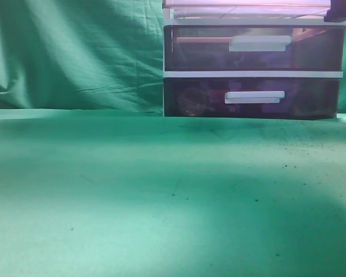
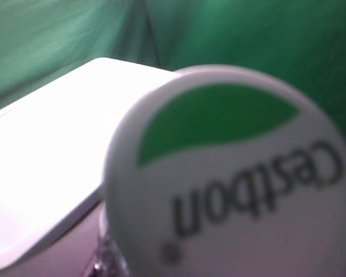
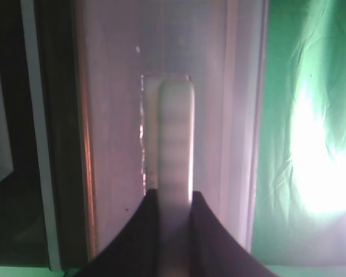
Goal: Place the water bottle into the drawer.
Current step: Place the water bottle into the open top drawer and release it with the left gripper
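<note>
The water bottle's white cap [image 2: 230,184], with a green mark and "Cestbon" on it, fills the left wrist view, blurred and very close. My left gripper's fingers are hidden behind it; the bottle is held up beside the white top of the drawer unit [image 2: 52,156]. My right gripper [image 3: 174,199] is shut on the white bar handle [image 3: 176,127] of the translucent reddish top drawer [image 3: 112,144]. In the exterior view only a strip of that drawer [image 1: 248,4] and a dark part of the right gripper [image 1: 338,11] show at the top edge.
Two darker purple-brown drawers [image 1: 196,49] [image 1: 190,98] sit below, each with a white handle. Green cloth covers the table [image 1: 161,196] and hangs behind [image 1: 75,52].
</note>
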